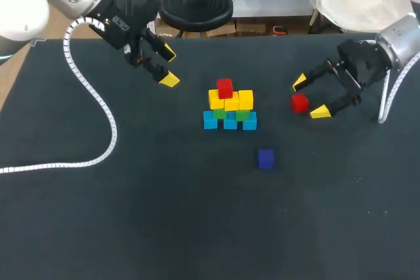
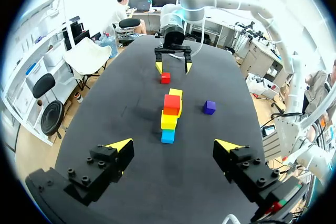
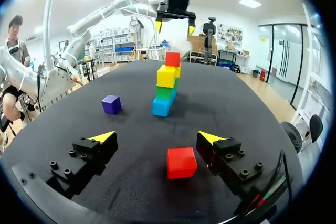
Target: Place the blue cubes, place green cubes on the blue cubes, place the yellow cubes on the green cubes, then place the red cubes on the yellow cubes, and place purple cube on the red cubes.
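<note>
Centrally on the bench [image 1: 98,214] stands the stack [image 1: 230,111]: blue cubes [image 1: 230,122] at the base, green cubes [image 1: 243,115] then yellow cubes [image 1: 231,102] above, one red cube [image 1: 225,88] on top. To its right a second red cube [image 1: 300,103] lies between the wide-open fingers of the right claw [image 1: 310,97], neither touching it, and the purple cube [image 1: 265,158] sits alone in front of the stack. The left claw [image 1: 169,65] hangs wide open and empty, well apart.
</note>
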Controlling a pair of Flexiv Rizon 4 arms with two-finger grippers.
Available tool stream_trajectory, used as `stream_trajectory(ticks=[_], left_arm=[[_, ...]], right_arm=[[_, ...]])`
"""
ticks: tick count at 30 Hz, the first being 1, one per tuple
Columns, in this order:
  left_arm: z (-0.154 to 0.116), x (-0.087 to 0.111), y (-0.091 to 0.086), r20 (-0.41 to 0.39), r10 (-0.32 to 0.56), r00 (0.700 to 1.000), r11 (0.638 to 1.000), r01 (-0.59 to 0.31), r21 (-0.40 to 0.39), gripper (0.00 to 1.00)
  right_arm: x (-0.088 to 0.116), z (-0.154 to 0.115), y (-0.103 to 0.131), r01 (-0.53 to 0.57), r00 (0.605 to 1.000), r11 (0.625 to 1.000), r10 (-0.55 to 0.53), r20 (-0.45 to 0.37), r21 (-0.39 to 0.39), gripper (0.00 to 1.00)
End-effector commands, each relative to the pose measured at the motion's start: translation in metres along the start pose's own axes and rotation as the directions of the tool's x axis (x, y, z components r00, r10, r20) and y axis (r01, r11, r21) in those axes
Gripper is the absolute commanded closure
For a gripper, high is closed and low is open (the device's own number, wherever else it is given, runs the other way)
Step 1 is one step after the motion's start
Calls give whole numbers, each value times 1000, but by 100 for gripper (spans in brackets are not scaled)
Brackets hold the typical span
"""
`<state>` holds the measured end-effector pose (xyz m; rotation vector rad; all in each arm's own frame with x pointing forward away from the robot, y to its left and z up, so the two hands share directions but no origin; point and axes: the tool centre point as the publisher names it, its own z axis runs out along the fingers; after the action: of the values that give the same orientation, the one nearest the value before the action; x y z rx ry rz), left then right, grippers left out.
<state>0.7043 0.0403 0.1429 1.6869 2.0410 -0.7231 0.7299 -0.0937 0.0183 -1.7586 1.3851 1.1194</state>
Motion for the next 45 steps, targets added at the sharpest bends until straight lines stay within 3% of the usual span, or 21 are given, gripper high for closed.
stream_trajectory(ticks=[1, 27, 28, 31, 35, 36, 39, 45], left_arm=[[0, 0, -1, -3, -2, 1000, 1000, 2, -2, 0], [0, 0, -1, -3, -2, 1000, 1000, 2, -2, 0], [0, 0, -1, -3, -2, 1000, 1000, 2, -2, 0], [0, 0, -1, -3, -2, 1000, 1000, 2, -2, 0], [0, 0, -1, -3, -2, 1000, 1000, 2, -2, 0], [0, 0, -1, -3, -2, 1000, 1000, 2, -2, 0], [0, 0, -1, -3, -2, 1000, 1000, 2, -2, 0], [0, 0, -1, -3, -2, 1000, 1000, 2, -2, 0]], right_arm=[[6, -3, -15, -1, 1000, 999, 1, 20, -35, 0], [18, 7, -7, -57, 998, 998, 57, 0, -20, 0], [18, 7, -7, -55, 998, 998, 55, -2, -18, 7], [17, 9, -7, -54, 998, 998, 54, -12, -15, 47], [15, 12, -8, -47, 999, 999, 47, -25, -13, 58], [15, 12, -8, -47, 999, 999, 46, -27, -12, 65], [14, 12, -7, -47, 998, 999, 47, -32, -8, 100], [-2, 13, -6, -23, 998, 1000, 23, -50, 3, 100]])
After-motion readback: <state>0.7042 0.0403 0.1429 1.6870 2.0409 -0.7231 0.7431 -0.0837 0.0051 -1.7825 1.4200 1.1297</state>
